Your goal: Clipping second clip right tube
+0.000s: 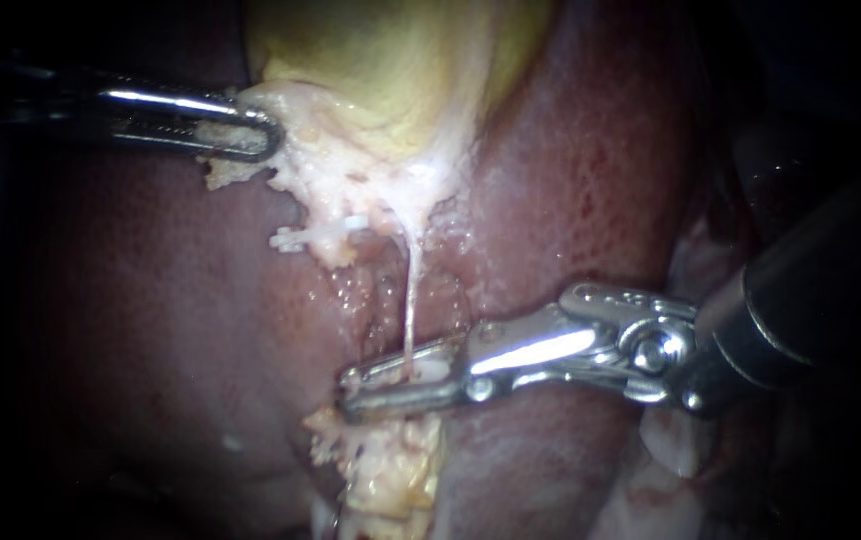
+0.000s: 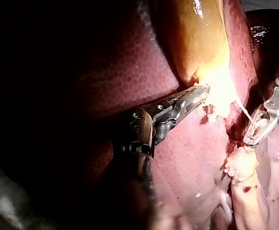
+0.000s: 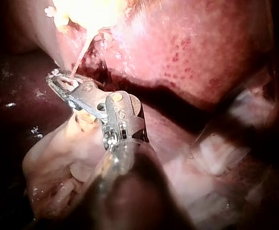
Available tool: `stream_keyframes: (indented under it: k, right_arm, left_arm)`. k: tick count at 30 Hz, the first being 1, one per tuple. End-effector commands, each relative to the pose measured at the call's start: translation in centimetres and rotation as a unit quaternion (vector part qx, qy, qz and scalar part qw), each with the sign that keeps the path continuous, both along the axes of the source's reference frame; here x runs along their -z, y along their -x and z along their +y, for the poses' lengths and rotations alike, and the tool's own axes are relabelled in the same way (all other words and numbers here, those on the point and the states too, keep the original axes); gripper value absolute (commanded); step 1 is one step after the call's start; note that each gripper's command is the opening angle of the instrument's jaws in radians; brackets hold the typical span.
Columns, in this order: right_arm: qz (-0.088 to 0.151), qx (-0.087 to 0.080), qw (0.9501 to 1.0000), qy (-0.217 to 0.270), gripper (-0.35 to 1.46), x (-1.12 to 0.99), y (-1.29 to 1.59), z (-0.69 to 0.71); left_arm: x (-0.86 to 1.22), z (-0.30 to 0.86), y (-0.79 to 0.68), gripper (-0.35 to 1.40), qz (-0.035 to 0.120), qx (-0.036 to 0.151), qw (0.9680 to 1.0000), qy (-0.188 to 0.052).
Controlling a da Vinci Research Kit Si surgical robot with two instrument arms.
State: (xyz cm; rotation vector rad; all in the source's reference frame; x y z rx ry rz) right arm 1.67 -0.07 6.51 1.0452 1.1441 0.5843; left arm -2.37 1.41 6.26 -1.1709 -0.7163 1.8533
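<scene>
Over the liver, the left instrument is clamped on the gallbladder edge, and the thin tube runs straight down from there. The right instrument lies crosswise to it. Its jaws are slightly parted, astride the tube's lower end.

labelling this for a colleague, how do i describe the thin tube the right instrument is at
Start at the yellow gallbladder and drop to the frayed whitish tissue at its lower end. From there one thin pale tube runs straight down between the open jaws of the right instrument. Unlike the short white clip beside it, it is long, taut and thread-like.
</scene>
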Motion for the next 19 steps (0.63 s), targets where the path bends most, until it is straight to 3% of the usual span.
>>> stream_keyframes:
  k: [1,19]
  right_arm:
    - [-0.004,-0.001,1.0,-0.008,-0.35,0.01,0.0,0.0]
    - [-0.004,0.002,0.9999,-0.014,-0.35,-0.01,0.01,0.0]
  left_arm:
    - [0.0,0.0,0.0,-0.35,0.0,0.0,1.0,0.0]
    - [0.0,0.01,0.0,-0.35,0.0,0.0,1.0,0.0]
